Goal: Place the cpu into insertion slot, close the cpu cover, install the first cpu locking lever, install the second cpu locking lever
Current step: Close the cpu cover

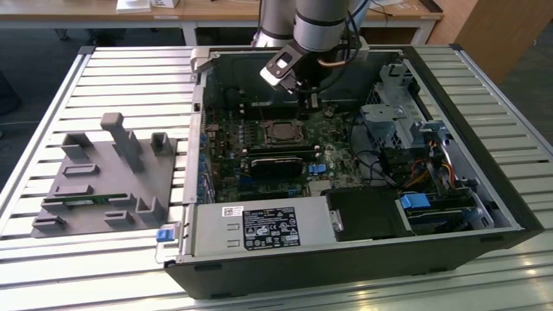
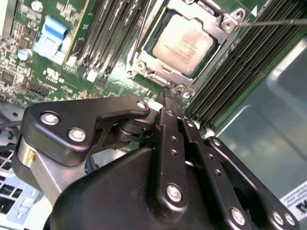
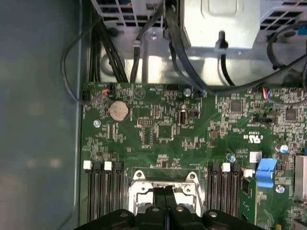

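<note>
The cpu (image 2: 184, 42), a dull silver square, lies in the insertion slot (image 1: 281, 131) on the green board. The cpu cover (image 2: 144, 63), a thin silver frame, lies flat around the chip. A thin metal lever rod (image 2: 273, 21) runs away from one corner of the socket. My gripper (image 2: 171, 93) has its black fingers pressed together with nothing between them, and the tips sit at the socket's edge beside a corner of the cover. In the first wrist view the gripper (image 3: 165, 190) stands over the insertion slot (image 3: 139, 178). In the exterior view the gripper (image 1: 309, 110) reaches down into the case just behind the socket.
The open computer case (image 1: 484, 194) lies on a slatted table. Memory slots (image 3: 103, 196) flank the socket. A black block (image 1: 276, 162), a power supply (image 1: 259, 227), a drive cage (image 1: 393, 123) and cables (image 3: 175, 43) crowd around. A grey fixture (image 1: 103, 175) sits at the exterior view's left.
</note>
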Robot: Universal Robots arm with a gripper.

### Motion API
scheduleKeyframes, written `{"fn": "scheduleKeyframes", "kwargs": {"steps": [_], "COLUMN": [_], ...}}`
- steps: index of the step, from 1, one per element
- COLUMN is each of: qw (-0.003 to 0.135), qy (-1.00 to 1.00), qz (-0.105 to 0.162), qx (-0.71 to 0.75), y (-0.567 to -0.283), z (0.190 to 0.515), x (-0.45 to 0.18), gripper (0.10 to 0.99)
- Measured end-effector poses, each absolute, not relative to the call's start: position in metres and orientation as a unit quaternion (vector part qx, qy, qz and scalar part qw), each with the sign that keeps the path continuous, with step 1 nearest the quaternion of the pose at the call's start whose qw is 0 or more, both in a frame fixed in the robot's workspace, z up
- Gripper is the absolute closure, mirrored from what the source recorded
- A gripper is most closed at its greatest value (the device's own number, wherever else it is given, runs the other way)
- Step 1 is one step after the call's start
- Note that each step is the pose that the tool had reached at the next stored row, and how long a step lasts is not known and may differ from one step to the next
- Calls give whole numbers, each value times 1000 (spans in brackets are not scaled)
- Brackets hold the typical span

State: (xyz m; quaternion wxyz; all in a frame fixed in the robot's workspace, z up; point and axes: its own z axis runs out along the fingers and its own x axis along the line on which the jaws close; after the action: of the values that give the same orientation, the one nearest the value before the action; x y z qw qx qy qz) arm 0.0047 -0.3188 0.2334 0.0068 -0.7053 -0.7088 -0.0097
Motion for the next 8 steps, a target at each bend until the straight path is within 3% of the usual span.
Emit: {"fn": "scheduleKeyframes", "kwargs": {"steps": [8], "qw": [7], "qy": [-709], "qz": [-10], "qx": [-705], "y": [-319], "z": [231], "x": [-7], "gripper": [980]}}
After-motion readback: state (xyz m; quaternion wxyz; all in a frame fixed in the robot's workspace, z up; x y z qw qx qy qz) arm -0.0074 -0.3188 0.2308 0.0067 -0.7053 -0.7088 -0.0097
